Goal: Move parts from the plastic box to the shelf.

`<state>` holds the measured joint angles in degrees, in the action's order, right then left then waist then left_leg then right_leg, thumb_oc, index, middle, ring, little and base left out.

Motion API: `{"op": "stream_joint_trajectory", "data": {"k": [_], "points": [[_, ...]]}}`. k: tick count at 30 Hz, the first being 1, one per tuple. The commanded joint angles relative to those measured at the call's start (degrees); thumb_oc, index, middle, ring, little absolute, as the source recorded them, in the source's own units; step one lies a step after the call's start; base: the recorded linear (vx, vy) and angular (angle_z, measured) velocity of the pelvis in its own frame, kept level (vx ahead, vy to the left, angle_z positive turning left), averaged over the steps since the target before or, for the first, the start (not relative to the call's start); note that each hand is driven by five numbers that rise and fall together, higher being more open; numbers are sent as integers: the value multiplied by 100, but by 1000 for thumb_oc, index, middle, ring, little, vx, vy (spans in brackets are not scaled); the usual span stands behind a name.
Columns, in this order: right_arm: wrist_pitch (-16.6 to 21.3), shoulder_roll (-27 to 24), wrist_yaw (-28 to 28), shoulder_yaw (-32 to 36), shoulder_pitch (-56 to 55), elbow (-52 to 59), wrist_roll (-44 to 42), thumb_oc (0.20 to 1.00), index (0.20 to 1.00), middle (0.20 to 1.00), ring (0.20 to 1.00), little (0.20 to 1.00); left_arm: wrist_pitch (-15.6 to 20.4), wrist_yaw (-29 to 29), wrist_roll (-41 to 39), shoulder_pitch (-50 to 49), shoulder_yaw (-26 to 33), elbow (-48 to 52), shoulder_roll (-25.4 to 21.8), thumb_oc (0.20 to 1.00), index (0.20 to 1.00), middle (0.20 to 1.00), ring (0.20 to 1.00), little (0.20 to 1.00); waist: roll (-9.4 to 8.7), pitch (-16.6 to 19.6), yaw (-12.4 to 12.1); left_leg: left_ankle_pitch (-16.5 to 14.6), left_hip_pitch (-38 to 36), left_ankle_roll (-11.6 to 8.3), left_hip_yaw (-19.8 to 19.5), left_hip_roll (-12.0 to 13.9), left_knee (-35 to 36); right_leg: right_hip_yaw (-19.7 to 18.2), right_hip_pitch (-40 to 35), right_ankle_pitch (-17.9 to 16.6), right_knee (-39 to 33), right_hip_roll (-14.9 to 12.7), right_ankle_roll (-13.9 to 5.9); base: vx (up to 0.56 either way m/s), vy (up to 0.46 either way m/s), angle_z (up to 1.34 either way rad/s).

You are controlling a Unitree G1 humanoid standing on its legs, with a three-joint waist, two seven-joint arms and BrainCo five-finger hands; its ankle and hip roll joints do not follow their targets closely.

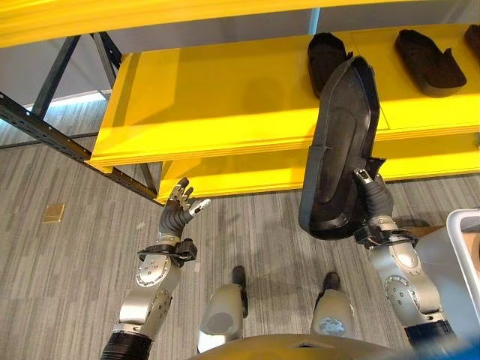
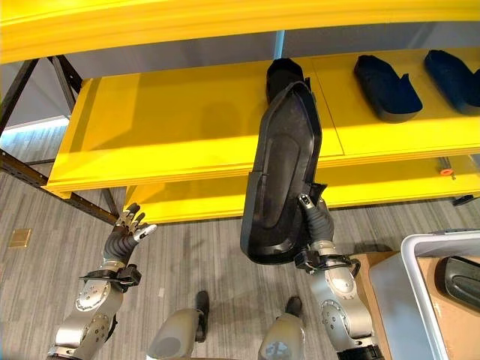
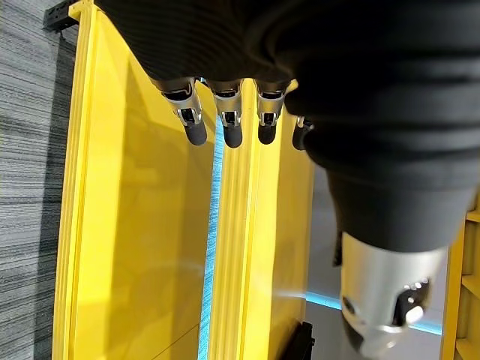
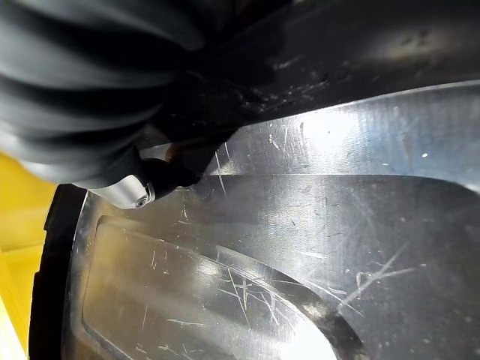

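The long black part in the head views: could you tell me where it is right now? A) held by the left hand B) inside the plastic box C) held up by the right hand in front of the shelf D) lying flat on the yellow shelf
C: the right hand grips the long black part near its lower end, holding it upright before the yellow shelf, while the left hand is open and holds nothing.

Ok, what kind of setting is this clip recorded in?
Probably a warehouse or factory parts store: a yellow shelf on a dark steel frame, identical black moulded parts laid along it, and a grey plastic box of more beside the robot. The right hand holds one such part.
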<state>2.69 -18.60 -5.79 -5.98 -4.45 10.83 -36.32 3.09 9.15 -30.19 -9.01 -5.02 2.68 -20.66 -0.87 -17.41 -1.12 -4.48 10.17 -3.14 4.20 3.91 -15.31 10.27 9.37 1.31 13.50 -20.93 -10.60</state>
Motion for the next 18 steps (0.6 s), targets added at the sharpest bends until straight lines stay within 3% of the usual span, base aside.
{"op": "stream_joint_trajectory", "data": {"k": [1, 2, 9, 10, 16, 18], "points": [[355, 29, 81, 89, 175, 387, 70, 200, 200, 200, 200, 200, 328, 36, 79, -148, 320, 557, -216, 1000, 1000, 1000, 1000, 1000, -136, 196, 75, -20, 695, -273, -298, 529, -528, 214, -1137, 333, -505, -169, -83, 67, 124, -4], [337, 44, 94, -29, 306, 363, 86, 200, 200, 200, 200, 200, 341, 87, 84, -162, 365, 573, -214, 1000, 1000, 1000, 1000, 1000, -179, 187, -39, -220, 798, -182, -313, 372, -787, 273, -1207, 193, -541, -289, -127, 64, 129, -4], [337, 43, 91, -77, 386, 327, 90, 200, 200, 200, 200, 200, 355, 119, 82, -152, 391, 558, -215, 1000, 1000, 1000, 1000, 1000, -209, 214, -73, -263, 867, -131, -316, 303, -853, 314, -1179, 99, -535, -350, -152, 53, 39, 8], [283, -54, 110, -472, 915, 179, 142, 200, 200, 200, 200, 200, 365, 222, -81, -164, 451, 537, -12, 1000, 1000, 1000, 1000, 1000, -306, -204, -155, -378, 199, -99, -365, 329, -448, 41, -141, 75, -32, 107, 64, 256, 9, 2], [263, -180, -1, -418, 1164, 55, 297, 200, 200, 200, 200, 200, 297, 107, -56, -216, 405, 622, -130, 1000, 1000, 1000, 1000, 1000, -297, -184, -182, -158, 202, -283, -550, 560, -214, 324, -242, 286, 109, 210, 94, 91, -139, 44], [253, -221, -22, -432, 1280, 23, 374, 200, 200, 200, 200, 200, 294, 103, -65, -213, 402, 639, -150, 1000, 1000, 1000, 1000, 1000, -288, -188, -192, -133, 190, -294, -562, 575, -165, 364, -273, 304, 94, 214, 101, 22, -47, -57]]}}
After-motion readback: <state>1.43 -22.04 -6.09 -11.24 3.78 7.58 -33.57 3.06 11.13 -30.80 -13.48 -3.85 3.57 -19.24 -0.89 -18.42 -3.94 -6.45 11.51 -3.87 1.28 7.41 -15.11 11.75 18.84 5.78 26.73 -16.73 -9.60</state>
